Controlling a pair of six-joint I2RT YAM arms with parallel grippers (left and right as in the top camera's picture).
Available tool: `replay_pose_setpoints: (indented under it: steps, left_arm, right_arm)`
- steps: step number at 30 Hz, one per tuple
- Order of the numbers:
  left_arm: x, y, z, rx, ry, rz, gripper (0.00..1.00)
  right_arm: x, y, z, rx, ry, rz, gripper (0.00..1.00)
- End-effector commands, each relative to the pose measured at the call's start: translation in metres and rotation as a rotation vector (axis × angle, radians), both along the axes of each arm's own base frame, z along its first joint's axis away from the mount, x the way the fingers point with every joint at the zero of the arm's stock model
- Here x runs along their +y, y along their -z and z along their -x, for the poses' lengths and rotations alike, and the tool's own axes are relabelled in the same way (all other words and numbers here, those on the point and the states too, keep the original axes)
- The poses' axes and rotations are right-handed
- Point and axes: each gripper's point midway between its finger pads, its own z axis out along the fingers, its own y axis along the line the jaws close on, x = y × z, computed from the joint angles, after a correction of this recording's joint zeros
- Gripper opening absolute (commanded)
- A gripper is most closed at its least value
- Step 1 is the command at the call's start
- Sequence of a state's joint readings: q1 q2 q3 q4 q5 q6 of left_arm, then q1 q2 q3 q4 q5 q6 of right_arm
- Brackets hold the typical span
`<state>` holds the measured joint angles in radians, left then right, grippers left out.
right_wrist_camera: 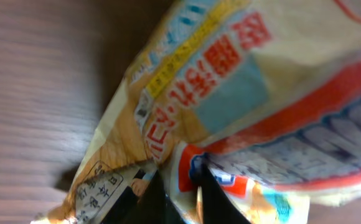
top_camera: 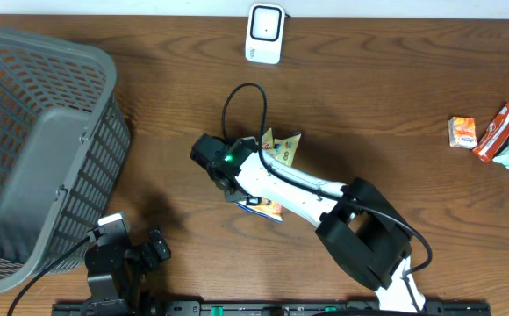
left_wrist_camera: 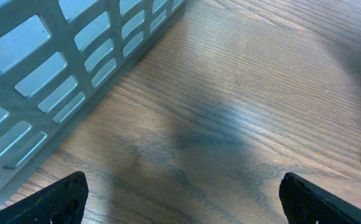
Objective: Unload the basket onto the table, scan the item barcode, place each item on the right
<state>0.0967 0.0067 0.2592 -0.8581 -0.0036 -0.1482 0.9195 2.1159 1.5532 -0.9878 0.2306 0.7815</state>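
At table centre, under the right arm: snack packet point(top_camera: 283, 145) on the wood | right gripper point(right_wrist_camera: 183, 186) clamped on packet's edge | left gripper point(left_wrist_camera: 180, 196) jaws wide apart, just beside grey basket point(left_wrist_camera: 75, 68)

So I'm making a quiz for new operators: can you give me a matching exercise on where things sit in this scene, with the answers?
Things
1. grey basket
2. white scanner
3. snack packet
4. small snacks

Places
A. right edge of the table
B. far edge, centre
C. left side
D. middle, pinched in the right gripper

Pairs: 1-C, 2-B, 3-D, 4-A
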Motion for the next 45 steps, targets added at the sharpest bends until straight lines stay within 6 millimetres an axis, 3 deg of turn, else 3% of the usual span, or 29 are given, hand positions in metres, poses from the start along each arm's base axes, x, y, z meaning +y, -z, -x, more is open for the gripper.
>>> replay_pose_setpoints:
  steps: [1,7,17,21,24,26,28,33,45]
  left_arm:
    - [0.001,0.015,0.008,0.064,0.002,-0.014,0.98]
    - [0.001,0.015,0.008,0.064,0.002,-0.014,0.98]
    - [0.001,0.015,0.008,0.064,0.002,-0.014,0.98]
    - [0.001,0.015,0.008,0.064,0.002,-0.014,0.98]
    - [0.001,0.015,0.008,0.064,0.002,-0.014,0.98]
    - [0.001,0.015,0.008,0.064,0.002,-0.014,0.98]
    - [0.001,0.015,0.008,0.064,0.002,-0.014,0.98]
    - [0.001,0.015,0.008,0.064,0.002,-0.014,0.98]
    - [0.001,0.015,0.008,0.064,0.002,-0.014,0.98]
  right_arm:
    - [-0.016,0.002,0.012,0.044,-0.002,0.069,0.09]
    - [-0.029,-0.024,0.000,-0.019,-0.181,0.154,0.15]
    - [-0.036,-0.091,-0.017,-0.176,-0.179,0.079,0.30]
    - [-0.036,-0.130,-0.021,-0.267,-0.187,0.014,0.51]
    - [-0.034,-0.165,-0.025,-0.354,-0.169,-0.075,0.85]
    - [-0.033,-0.183,-0.026,-0.401,-0.162,-0.124,0.95]
    - [-0.031,-0.195,-0.027,-0.432,-0.156,-0.163,0.98]
    - [-0.026,-0.199,-0.029,-0.449,-0.152,-0.191,0.99]
    - [-0.021,-0.180,-0.035,-0.421,-0.104,-0.181,0.99]
